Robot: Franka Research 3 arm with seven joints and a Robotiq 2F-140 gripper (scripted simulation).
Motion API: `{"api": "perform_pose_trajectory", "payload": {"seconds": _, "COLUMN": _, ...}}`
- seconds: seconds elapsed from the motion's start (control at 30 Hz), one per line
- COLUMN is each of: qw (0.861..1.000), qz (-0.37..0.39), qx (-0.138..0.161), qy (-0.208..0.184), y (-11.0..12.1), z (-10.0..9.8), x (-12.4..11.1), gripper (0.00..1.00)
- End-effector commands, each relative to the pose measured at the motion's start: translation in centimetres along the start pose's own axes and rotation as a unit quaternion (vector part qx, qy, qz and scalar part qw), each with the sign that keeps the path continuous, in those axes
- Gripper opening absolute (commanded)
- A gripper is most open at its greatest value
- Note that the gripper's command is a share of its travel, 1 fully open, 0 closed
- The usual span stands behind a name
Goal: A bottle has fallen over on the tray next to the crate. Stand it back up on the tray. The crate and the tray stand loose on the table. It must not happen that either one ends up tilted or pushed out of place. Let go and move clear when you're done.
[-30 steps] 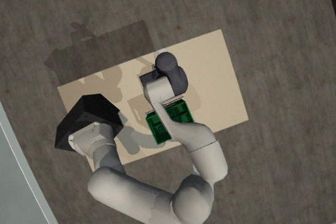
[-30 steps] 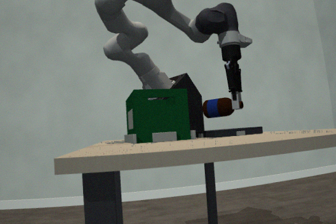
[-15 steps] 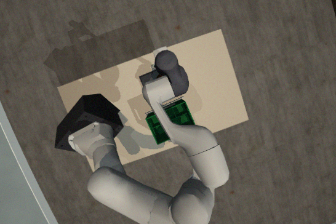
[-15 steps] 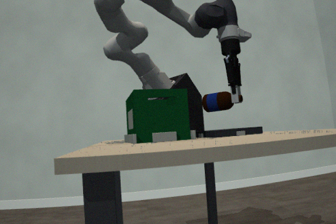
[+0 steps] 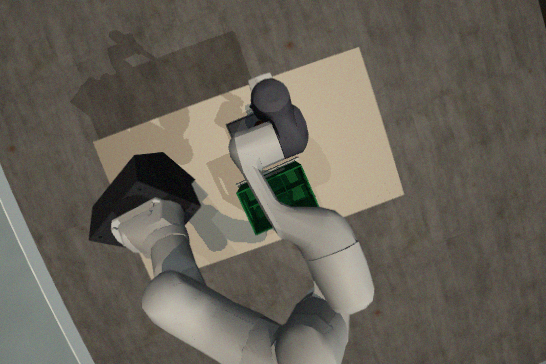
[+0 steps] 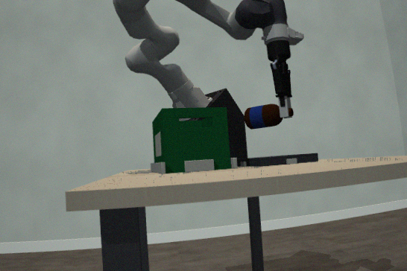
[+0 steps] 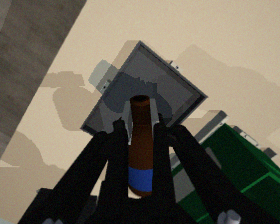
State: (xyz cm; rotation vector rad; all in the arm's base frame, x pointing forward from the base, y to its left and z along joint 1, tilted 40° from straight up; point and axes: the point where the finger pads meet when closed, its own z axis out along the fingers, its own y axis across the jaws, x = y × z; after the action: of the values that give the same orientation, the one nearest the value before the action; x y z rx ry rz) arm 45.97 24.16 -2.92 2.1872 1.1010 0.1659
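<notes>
Bottle [image 7: 141, 150], brown with a blue label band, fills the near part of the wrist view, pinched at its neck between the dark fingers of the gripper [image 6: 286, 112], whose jaws stand narrow and closed on it. From the exterior view it hangs in the air on its side, roughly level, well above the tray [image 6: 283, 159] and just beside the upper part of the green crate [image 6: 190, 138]. Below and beyond it in the wrist view lies the grey tray [image 7: 188, 92], with nothing seen on it, near the middle of the table [image 6: 231, 183], and the crate sits at the tray's side toward the table's long edge nearest the robot's base. By my reading the pickup and lift are done; turning the bottle upright, setting its base on the tray and letting go are still left.
</notes>
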Motion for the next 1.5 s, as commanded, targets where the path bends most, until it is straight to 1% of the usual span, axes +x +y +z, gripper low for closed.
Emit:
{"api": "perform_pose_trajectory", "payload": {"seconds": 0.0, "qw": 1.0, "qz": -0.006, "qx": -0.001, "qy": -0.002, "y": -0.1, "z": -0.8, "x": -0.2, "gripper": 0.0}}
{"api": "perform_pose_trajectory", "payload": {"seconds": 0.7, "qw": 1.0, "qz": -0.006, "qx": -0.001, "qy": -0.002, "y": -0.1, "z": -3.0, "x": -0.2, "gripper": 0.0}}
{"api": "perform_pose_trajectory", "payload": {"seconds": 1.47, "qw": 1.0, "qz": -0.006, "qx": -0.001, "qy": -0.002, "y": -0.1, "z": -3.9, "x": -0.1, "gripper": 0.0}}
